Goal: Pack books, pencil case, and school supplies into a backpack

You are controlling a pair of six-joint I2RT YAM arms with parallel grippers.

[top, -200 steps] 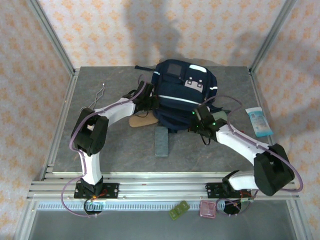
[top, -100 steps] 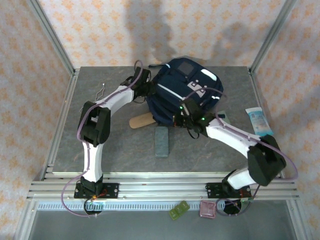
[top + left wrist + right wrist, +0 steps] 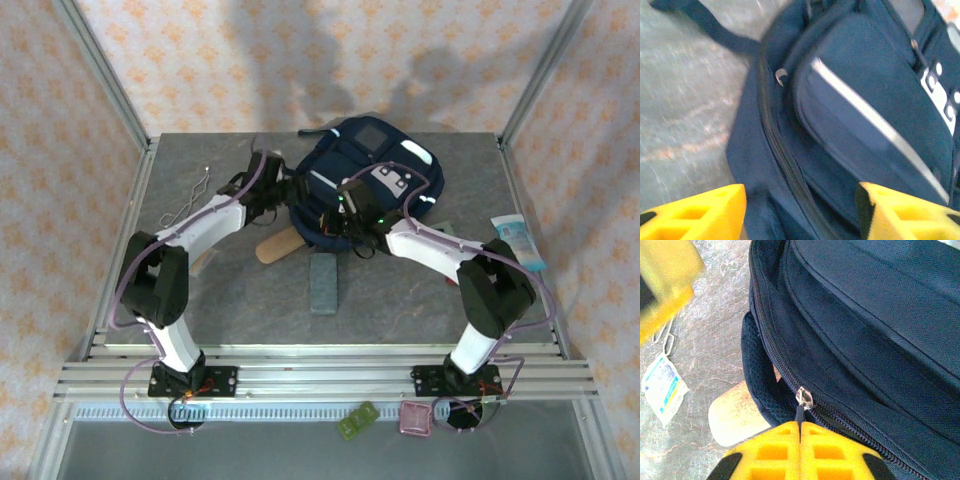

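Centre rear, backpack [image 3: 345,155], axis near-left to far-right

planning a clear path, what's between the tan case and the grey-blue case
Only bare table lies between the tan case and the grey-blue case, as the top external view shows.

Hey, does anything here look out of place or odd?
Yes. The backpack lies skewed at the table's back, and the tan case is partly tucked under its near edge. A green piece and a pink piece sit off the table by the arm bases.
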